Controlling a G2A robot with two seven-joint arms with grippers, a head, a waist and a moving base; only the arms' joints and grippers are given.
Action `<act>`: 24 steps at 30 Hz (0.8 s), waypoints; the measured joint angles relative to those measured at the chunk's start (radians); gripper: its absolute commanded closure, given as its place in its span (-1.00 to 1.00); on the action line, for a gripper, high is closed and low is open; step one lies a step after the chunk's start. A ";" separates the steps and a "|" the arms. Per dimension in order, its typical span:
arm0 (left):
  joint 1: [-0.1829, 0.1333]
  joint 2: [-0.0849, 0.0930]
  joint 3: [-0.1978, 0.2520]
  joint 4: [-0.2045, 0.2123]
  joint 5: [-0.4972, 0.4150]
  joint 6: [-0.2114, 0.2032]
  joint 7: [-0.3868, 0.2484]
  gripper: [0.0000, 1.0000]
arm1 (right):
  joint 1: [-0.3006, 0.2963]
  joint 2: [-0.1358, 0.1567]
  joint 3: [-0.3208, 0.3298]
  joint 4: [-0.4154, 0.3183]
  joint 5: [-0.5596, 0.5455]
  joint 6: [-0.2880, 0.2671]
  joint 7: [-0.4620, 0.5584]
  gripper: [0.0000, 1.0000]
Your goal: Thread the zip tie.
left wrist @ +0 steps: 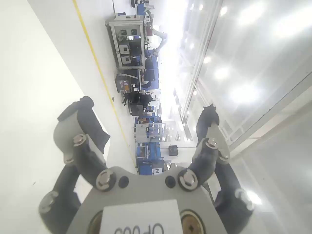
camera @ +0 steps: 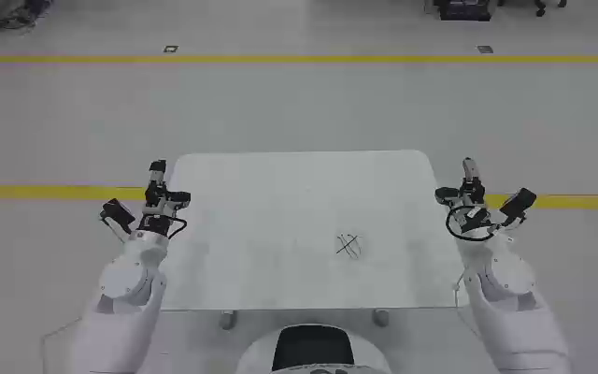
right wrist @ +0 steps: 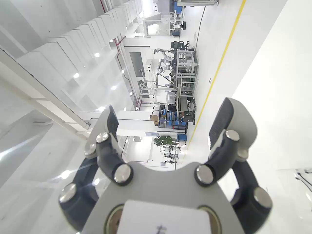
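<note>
I'm holding left gripper [left wrist: 146,108] and right gripper [right wrist: 168,113] wide, empty; zip tie [camera: 348,245] is looking light, springy, so I'm targeting its head.

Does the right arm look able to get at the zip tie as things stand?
Probably yes: the zip tie lies in the open on the table, nothing between it and the open right end effector.

At 6 o'clock, a white label [left wrist: 140,216] on the base of the left gripper [left wrist: 147,105] bears upside-down characters, cut off by the edge. A white tag [right wrist: 165,218] on the right gripper [right wrist: 168,109] shows a mere fragment. A far blue cabinet [left wrist: 147,169] carries a one-letter sign [left wrist: 157,170].
</note>
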 measured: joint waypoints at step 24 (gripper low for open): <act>0.000 0.000 0.000 0.000 0.000 0.000 0.000 -1.00 | 0.004 0.012 -0.074 -0.038 -0.351 -0.032 0.182 -1.00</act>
